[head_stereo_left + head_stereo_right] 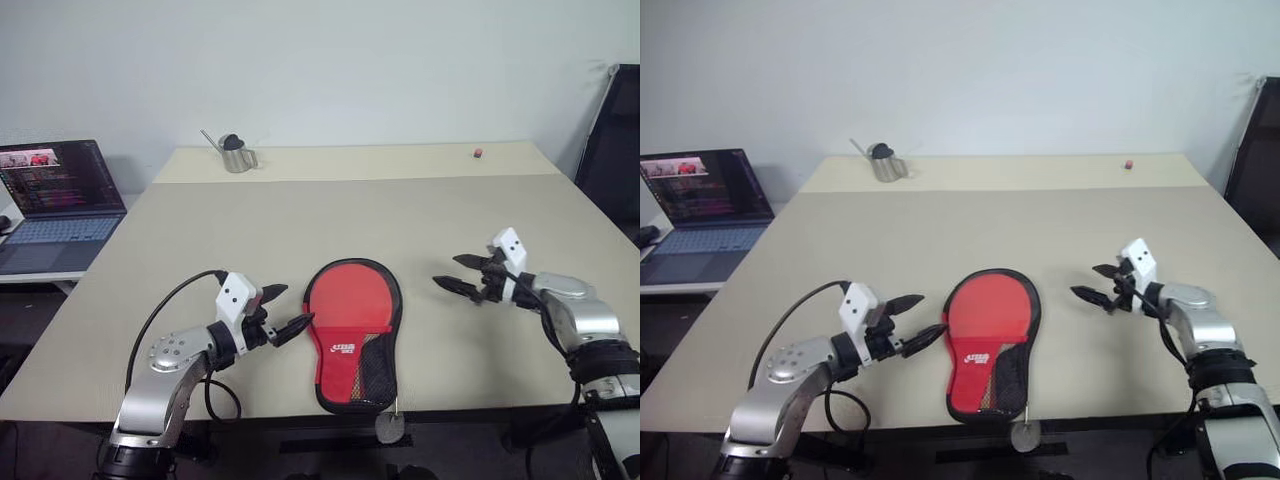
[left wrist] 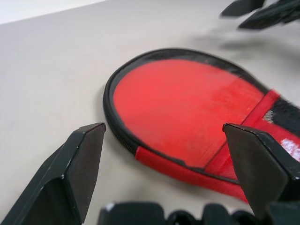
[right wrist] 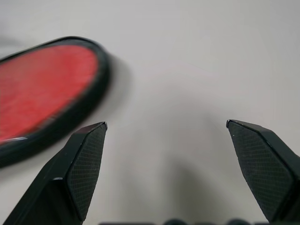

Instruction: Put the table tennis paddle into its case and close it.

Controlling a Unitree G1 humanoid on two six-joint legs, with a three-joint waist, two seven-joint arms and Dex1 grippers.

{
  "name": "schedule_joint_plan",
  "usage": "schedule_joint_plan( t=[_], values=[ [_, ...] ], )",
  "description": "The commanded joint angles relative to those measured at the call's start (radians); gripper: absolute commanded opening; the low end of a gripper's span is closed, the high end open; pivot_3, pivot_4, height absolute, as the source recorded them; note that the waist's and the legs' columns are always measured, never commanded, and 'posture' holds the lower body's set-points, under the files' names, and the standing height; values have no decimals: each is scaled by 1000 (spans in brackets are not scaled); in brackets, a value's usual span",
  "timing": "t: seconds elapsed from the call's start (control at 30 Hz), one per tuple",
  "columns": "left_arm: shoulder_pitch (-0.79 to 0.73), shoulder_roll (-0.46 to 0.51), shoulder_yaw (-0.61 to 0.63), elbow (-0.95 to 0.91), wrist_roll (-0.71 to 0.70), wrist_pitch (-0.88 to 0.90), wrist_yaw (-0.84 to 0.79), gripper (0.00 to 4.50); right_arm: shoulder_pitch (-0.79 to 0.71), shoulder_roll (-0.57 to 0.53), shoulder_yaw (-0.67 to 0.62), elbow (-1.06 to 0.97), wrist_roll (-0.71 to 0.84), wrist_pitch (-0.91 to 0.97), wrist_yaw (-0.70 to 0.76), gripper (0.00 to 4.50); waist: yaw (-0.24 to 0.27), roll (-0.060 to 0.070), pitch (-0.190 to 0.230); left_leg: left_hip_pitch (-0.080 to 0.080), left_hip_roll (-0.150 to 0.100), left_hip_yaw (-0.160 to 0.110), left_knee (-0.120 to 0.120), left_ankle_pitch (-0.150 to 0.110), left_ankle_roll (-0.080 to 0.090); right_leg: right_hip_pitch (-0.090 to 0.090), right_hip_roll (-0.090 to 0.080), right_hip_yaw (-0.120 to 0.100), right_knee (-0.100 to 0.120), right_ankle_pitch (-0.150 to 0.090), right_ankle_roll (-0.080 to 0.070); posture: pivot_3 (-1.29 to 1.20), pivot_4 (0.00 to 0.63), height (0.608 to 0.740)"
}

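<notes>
The case [image 1: 352, 320] lies flat near the front edge of the beige table [image 1: 300, 220], red side up, with a white logo and a black mesh pocket at its narrow end. The table tennis paddle is hidden. My left gripper [image 1: 292, 308] hovers open just left of the case, pointing at its rim; in the left wrist view the case [image 2: 183, 108] lies between and beyond the spread fingers. My right gripper [image 1: 447, 270] is open and empty, a little way right of the case, pointing toward it. The case's black rim [image 3: 42, 84] shows in the right wrist view.
A round zipper pull [image 1: 390, 428] hangs over the table's front edge below the case. A metal pitcher [image 1: 236, 153] and a small red object [image 1: 478, 153] sit at the far edge. An open laptop [image 1: 60, 195] stands on a side desk to the left. A black chair [image 1: 615, 150] is at the right.
</notes>
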State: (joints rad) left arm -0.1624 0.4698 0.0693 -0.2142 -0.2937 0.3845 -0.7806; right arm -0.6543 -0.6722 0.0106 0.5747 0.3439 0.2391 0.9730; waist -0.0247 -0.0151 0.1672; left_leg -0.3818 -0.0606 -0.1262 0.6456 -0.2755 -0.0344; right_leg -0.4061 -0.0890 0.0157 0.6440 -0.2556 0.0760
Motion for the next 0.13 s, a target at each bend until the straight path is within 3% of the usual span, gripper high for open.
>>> schedule_joint_plan(
  t=[0.03,0.13],
  values=[
    [7,-14,-30,11,29,-52,32,4384,6,-29,-50,-37,-11,-9,1,4473,-2,0,0,0,0,0,0,0,0,0,0,0,0,0,0,0,150,740],
    [0,-23,-54,51,52,-87,46,4384,-20,-47,-62,-9,-33,-5,-4,4473,-3,0,0,1,0,1,0,0,0,0,0,1,1,0,0,0,150,740]
  ],
)
